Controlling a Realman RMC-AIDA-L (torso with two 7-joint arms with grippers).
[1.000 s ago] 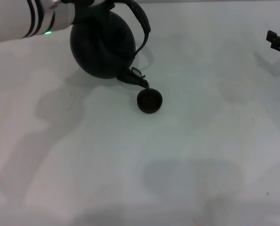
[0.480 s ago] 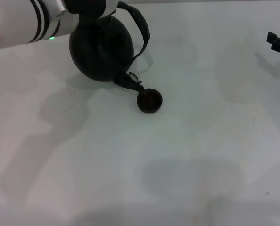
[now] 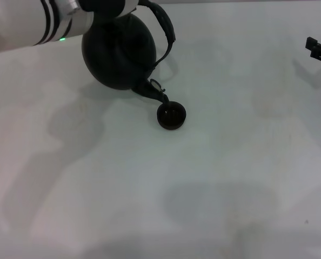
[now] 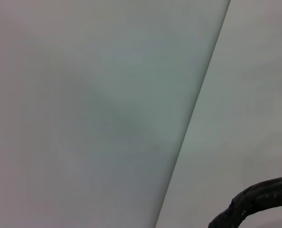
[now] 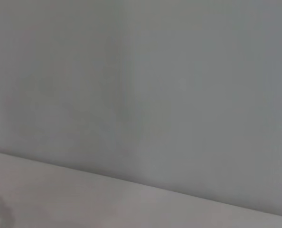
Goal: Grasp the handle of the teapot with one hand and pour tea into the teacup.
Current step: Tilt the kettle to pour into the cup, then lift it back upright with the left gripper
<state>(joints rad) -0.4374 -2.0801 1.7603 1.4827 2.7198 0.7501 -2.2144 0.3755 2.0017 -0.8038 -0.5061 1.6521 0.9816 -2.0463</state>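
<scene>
Teapot (image 3: 118, 54) is held up far left above the table (image 3: 214, 178), tipped over w/ its short spout (image 3: 156, 93) aimed near-right and down, tip right at the far-left rim of the teacup (image 3: 171, 115). Pot's long axis runs from top-left body to spout, slanting toward the cup. Matte black, round belly; handle (image 3: 165, 29) arches off its right side, dark band, also seen as a rough black curve in the left wrist view (image 4: 255, 202). Left gripper (image 3: 104, 6) is at the pot's far side, top edge of view; can't tell how its fingers sit. Cup: small, dark, round, upright, mid-table. Right gripper (image 3: 318, 47) parked far right edge, fingers unclear.
</scene>
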